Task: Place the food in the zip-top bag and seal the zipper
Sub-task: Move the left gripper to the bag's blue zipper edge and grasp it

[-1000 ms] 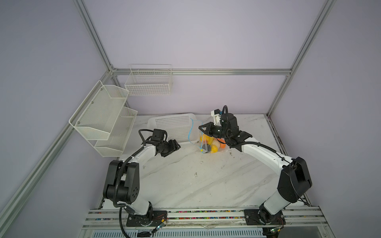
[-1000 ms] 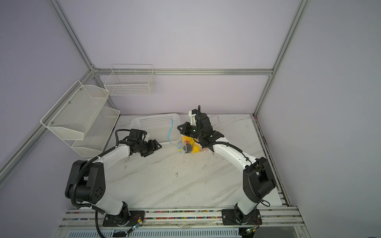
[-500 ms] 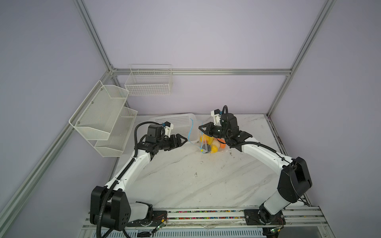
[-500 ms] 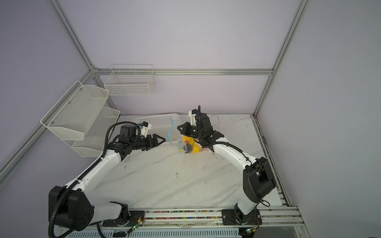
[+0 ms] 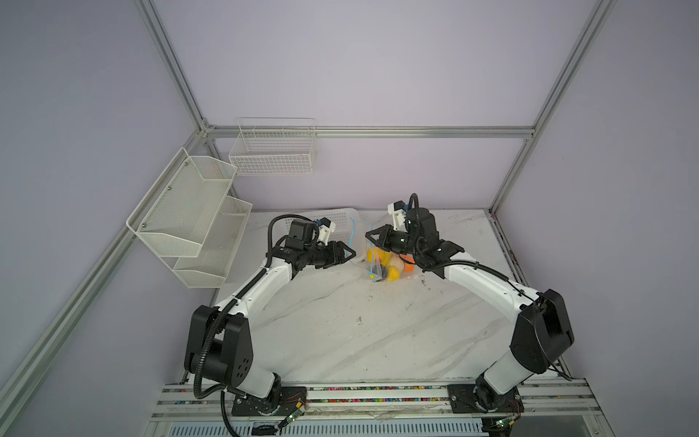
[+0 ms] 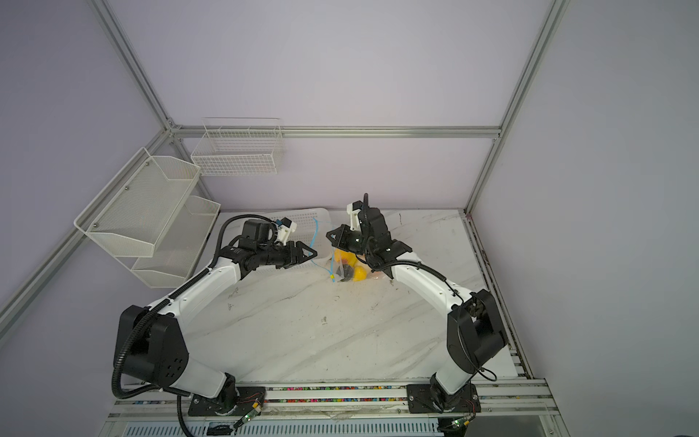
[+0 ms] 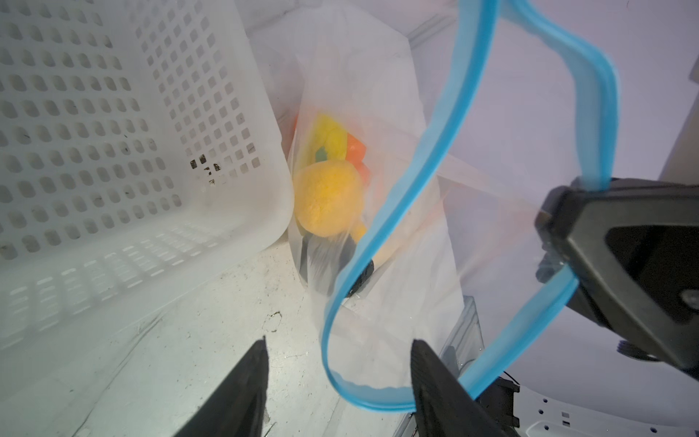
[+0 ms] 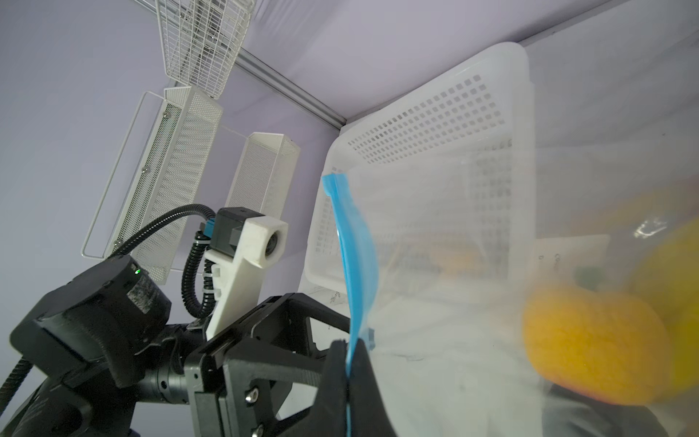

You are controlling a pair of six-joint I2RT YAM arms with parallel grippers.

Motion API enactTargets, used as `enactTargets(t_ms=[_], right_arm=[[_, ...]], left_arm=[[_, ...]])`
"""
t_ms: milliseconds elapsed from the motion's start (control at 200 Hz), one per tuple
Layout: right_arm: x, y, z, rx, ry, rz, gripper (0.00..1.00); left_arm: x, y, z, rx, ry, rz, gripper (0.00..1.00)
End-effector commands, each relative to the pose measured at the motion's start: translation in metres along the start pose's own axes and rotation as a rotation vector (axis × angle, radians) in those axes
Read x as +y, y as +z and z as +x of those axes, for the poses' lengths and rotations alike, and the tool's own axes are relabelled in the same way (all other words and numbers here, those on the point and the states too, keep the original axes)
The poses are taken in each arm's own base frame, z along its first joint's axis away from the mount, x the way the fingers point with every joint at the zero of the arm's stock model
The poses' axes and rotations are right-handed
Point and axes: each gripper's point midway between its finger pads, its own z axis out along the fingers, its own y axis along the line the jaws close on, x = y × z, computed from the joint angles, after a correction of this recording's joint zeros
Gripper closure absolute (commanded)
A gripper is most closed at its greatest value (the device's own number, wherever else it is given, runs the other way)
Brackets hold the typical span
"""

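By the back edge of the worktop (image 5: 340,325), beside the basket (image 7: 113,113), the left claw (image 7: 336,342) is spread open around the zipper (image 7: 410,181); the food (image 7: 327,202) is held in the bag (image 7: 359,75), its zipper clenched by the right claw (image 8: 348,352). Should the zipper be missed, sealing may fail

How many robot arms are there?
2. The left arm reaches toward the zip-top bag from the left; the right arm, on the right, holds its zipper. Neither is hidden.

Glossy clear plastic bag (image 7: 408,287); perhaps marble tabletop (image 5: 340,321)
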Motion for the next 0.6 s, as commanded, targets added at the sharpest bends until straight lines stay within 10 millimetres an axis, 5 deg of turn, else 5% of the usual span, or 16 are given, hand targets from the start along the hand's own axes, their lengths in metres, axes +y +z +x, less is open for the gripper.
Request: enactTargets(t_ms=[0,595], right_arm=[[0.011,-0.013,-0.009,-0.038,-0.019,-0.021,1.0],[0.015,-0.016,-0.007,-0.03,-0.029,-0.036,1.0]], left_arm=[[-0.041,-0.014,-0.039,-0.095,0.104,0.069,0.47],[-0.054,-0.017,-0.039,-0.105,0.096,0.082,0.96]])
